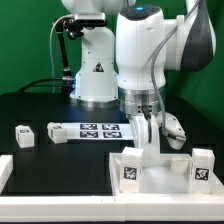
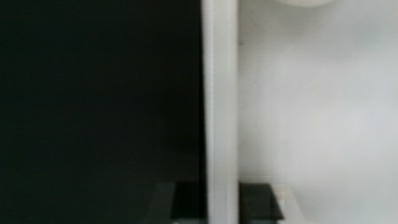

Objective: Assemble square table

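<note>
The white square table slab (image 1: 165, 172) sits at the front of the black table, on the exterior view's right. Two tagged white leg blocks (image 1: 130, 172) (image 1: 203, 170) stand at its near corners. My gripper (image 1: 150, 140) reaches straight down onto the slab's far edge. In the wrist view a thin white rim (image 2: 219, 90) runs between my dark fingers (image 2: 185, 203), which sit close against both its sides. The slab's white face (image 2: 320, 120) lies to one side and the black table (image 2: 89, 100) to the other. Two loose leg blocks (image 1: 22, 135) (image 1: 55, 131) lie on the exterior view's left.
The marker board (image 1: 97, 130) lies flat in front of the robot base (image 1: 95, 85), just beyond my gripper. White border rails run along the front edge (image 1: 60, 198) and the left front corner (image 1: 4, 170).
</note>
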### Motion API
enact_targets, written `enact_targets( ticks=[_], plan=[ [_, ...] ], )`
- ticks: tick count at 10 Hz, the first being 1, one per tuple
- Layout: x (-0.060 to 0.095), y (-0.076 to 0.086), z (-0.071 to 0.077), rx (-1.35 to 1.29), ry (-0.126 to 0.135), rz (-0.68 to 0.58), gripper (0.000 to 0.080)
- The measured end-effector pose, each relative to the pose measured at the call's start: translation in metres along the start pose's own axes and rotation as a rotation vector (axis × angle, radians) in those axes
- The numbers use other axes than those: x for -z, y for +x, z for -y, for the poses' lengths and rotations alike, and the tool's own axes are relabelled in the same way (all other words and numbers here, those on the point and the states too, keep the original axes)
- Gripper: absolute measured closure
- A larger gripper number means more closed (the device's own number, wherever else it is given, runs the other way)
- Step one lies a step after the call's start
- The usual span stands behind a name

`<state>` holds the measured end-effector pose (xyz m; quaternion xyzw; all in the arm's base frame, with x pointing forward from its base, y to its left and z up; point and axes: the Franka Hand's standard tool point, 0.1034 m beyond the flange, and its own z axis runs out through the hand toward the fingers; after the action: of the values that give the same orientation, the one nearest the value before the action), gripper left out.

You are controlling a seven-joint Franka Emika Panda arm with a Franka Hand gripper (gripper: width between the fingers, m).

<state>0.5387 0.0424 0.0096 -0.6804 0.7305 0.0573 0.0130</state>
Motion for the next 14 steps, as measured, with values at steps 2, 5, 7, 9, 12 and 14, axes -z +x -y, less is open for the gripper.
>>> enact_targets(
  ticks=[2,5,7,9,12,14],
  plan=[
    [0.006,0.033,-0.014,0.128,0.076,-0.042,0.0733],
    [0.008,0.081,-0.025,0.303,0.108,-0.083,0.0737],
    [0.008,0.08,-0.026,0.439,0.1,-0.09,0.0737],
    [0.009,0.086,-0.023,0.642,0.093,-0.099,0.0737],
    [0.022,0.128,-0.005,1.036,0.099,-0.092,0.0736],
    [0.02,0.131,-0.006,1.201,0.082,-0.107,0.0736]
  ],
)
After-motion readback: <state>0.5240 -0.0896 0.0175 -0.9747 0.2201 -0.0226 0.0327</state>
